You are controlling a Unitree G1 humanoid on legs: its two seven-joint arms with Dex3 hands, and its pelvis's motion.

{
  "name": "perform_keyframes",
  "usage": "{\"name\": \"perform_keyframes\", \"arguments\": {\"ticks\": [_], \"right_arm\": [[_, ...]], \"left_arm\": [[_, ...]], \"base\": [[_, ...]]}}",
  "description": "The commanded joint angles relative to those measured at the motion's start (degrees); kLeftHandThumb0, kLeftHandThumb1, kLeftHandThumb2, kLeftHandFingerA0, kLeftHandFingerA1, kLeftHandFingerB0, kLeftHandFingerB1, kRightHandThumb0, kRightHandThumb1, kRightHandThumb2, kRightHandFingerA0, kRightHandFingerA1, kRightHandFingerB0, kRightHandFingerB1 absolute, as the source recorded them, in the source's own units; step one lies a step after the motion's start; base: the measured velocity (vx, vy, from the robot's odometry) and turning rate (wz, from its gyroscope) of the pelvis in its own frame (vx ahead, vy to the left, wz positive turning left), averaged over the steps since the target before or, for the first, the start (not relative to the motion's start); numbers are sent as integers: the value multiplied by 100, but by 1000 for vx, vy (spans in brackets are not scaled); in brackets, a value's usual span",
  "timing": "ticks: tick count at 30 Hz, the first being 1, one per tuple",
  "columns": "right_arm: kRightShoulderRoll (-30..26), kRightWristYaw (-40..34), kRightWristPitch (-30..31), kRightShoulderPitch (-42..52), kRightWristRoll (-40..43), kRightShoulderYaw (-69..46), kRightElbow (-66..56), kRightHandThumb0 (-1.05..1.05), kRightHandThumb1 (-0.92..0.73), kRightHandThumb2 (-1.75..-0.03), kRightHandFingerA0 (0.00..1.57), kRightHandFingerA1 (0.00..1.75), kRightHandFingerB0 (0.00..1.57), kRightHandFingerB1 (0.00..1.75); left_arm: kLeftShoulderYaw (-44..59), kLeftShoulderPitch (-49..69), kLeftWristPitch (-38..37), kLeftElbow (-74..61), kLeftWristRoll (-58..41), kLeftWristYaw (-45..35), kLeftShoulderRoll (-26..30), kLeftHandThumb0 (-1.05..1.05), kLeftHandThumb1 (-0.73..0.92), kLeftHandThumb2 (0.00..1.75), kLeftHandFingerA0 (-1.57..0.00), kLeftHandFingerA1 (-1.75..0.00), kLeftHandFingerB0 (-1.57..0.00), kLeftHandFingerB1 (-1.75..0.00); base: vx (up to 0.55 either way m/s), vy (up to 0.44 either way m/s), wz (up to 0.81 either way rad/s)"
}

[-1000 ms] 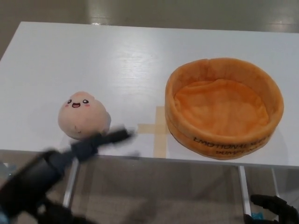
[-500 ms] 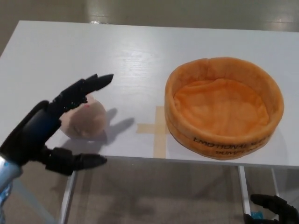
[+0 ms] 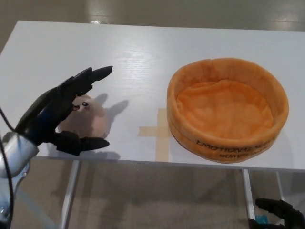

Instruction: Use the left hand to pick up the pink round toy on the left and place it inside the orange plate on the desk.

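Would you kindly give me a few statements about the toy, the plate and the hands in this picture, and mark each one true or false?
1. The orange plate has nothing inside it. True.
2. The pink round toy is lifted clear of the white table. False: it sits on the table near the front edge.
3. The left robot hand is open, its fingers spread around the toy. True.
4. The toy lies to the right of the plate. False: it lies to its left.
5. The right robot hand is low, below the table's front edge. True.
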Motion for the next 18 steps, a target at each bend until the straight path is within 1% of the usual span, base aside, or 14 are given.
{"name": "perform_keyframes", "arguments": {"ticks": [1, 2, 3, 4, 7, 8, 9, 12, 13, 14, 15, 16, 17, 18], "right_arm": [[20, -35, -53, 52, 12, -9, 55, -22, -31, -90, 56, 86, 50, 72], [20, -38, -50, 53, 9, -6, 56, -22, -31, -90, 57, 87, 49, 71], [19, -46, -44, 53, 3, -1, 56, -22, -31, -90, 57, 87, 49, 71], [27, -54, -47, 52, 6, -5, 56, -16, -34, -84, 52, 95, 51, 72], [26, -92, -64, 62, -51, 47, 57, -20, -32, -90, 57, 87, 49, 72], [29, -56, -96, 74, -24, 24, 54, -21, -31, -92, 58, 88, 49, 72], [34, -38, -97, 74, 1, 4, 55, -18, -34, -85, 52, 96, 50, 72], [30, -42, -98, 68, -4, 8, 54, -19, -33, -87, 53, 97, 50, 73], [29, -34, -90, 63, 4, 2, 53, -23, -30, -92, 57, 87, 49, 72], [29, -27, -83, 60, 11, -4, 52, -23, -30, -92, 57, 87, 49, 72], [22, -46, -57, 50, -17, 21, 54, -23, -31, -90, 56, 86, 49, 71], [19, -53, -52, 48, -27, 29, 55, -23, -31, -90, 56, 86, 49, 71], [22, -39, -76, 49, -9, 13, 58, -22, -30, -91, 56, 87, 50, 73], [23, -34, -69, 47, -3, 8, 59, -23, -30, -92, 57, 87, 49, 72]], "left_arm": [[-427, -505, -74, 1181, 1097, 1361, 0, -28, 36, 65, 0, -8, -10, -32], [-456, -545, -95, 1294, 1099, 1410, -10, -25, 42, 54, 0, -10, -12, -27], [-497, -595, -141, 1430, 1100, 1479, -13, -25, 42, 54, 0, -10, -12, -27], [-527, -639, -146, 1547, 1099, 1511, -30, -29, 37, 66, 0, -10, -9, -33], [-663, -773, -197, 1951, 1121, 1688, -70, -29, 37, 66, 0, -10, -8, -33], [-720, -818, -173, 2101, 1151, 1749, -85, -30, 37, 66, 0, -11, -9, -33], [-774, -867, -168, 2242, 1166, 1788, -92, -30, 39, 66, 0, -11, -11, -33], [-878, -980, -232, 2526, 1153, 1874, -102, -30, 39, 66, 0, -12, -11, -33], [-919, -1009, -247, 2610, 1172, 1929, -103, -27, 46, 54, 0, -20, -16, -28], [-953, -1033, -261, 2676, 1187, 1976, -101, -27, 46, 54, 0, -20, -16, -28], [-996, -1058, -248, 2780, 1194, 2046, -110, -33, 47, 61, -11, -34, -14, -31], [-1005, -1064, -247, 2805, 1192, 2062, -112, -33, 47, 61, -11, -34, -14, -31], [-983, -1087, -227, 2881, 1073, 1909, -131, -26, 61, 58, -36, -34, -29, -31], [-946, -1100, -236, 2939, 970, 1814, -152, -22, 67, 60, -59, -43, -38, -33]], "base": [[0, 0, 0], [0, 0, 0], [0, 0, 0], [0, 0, 0], [0, 0, 0], [0, 0, 0], [0, 0, 0], [0, 0, 0], [0, 0, 0], [0, 0, 0], [0, 0, 0], [0, 0, 0], [0, 0, 0], [0, 0, 0]]}}
